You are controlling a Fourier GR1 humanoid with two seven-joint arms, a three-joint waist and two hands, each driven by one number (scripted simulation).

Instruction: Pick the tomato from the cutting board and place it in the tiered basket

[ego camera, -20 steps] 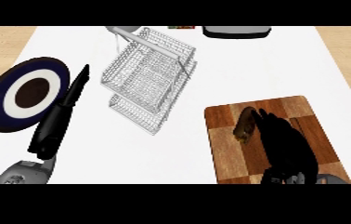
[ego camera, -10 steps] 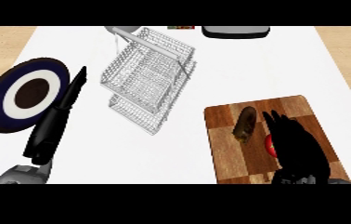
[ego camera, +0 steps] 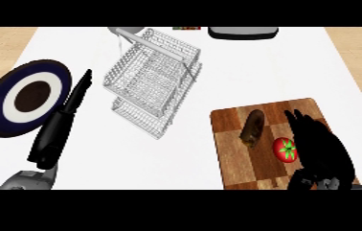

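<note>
A red tomato [ego camera: 285,149] with a green stem lies on the wooden cutting board [ego camera: 237,165] at the lower right. My right hand [ego camera: 320,147] sits just right of the tomato, its fingers straight and pointing up the board, touching or nearly touching the tomato's side. The wire tiered basket [ego camera: 152,80] stands in the upper middle of the counter, left of the board. My left hand [ego camera: 60,124] rests open at the far left, fingers straight and pointing up.
A brown oblong object [ego camera: 253,128] lies on the board just left of the tomato. A dark blue plate [ego camera: 28,97] with a white ring sits at the left edge. A grey appliance [ego camera: 242,32] stands at the back.
My right hand has slid rightward off the tomato, which now shows almost whole beside it. The left hand has barely moved.
</note>
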